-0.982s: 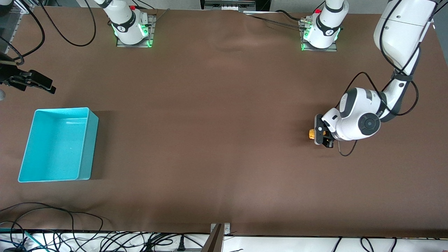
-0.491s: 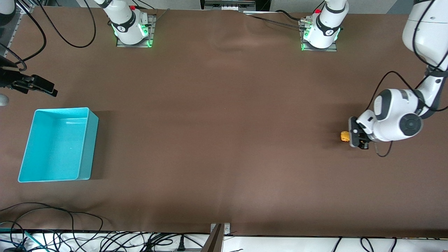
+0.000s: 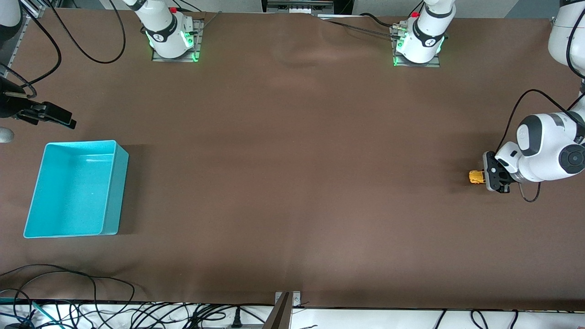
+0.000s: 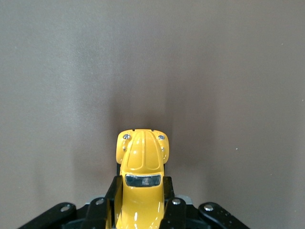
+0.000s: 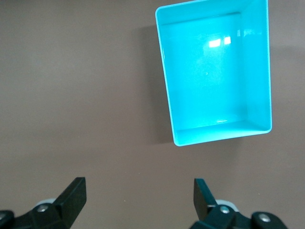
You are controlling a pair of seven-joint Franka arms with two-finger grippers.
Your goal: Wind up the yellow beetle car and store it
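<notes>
The yellow beetle car (image 3: 476, 177) sits low on the brown table at the left arm's end. My left gripper (image 3: 490, 177) is shut on its rear, and its bonnet pokes out from between the fingers. In the left wrist view the car (image 4: 141, 183) fills the gap between the two black fingers (image 4: 112, 200). My right gripper (image 3: 59, 116) is open and empty, up in the air by the table edge at the right arm's end, close to the turquoise bin (image 3: 33, 212). The right wrist view shows its fingers (image 5: 76, 193) wide apart over bare table, with the bin (image 5: 169, 107) ahead.
The bin is empty and stands near the table edge at the right arm's end. Both arm bases (image 3: 170, 36) stand along the edge farthest from the front camera. Cables (image 3: 68, 292) lie off the table edge nearest that camera.
My left gripper has dragged the car along the table toward the left arm's end, away from the bin. My right gripper has barely shifted.
</notes>
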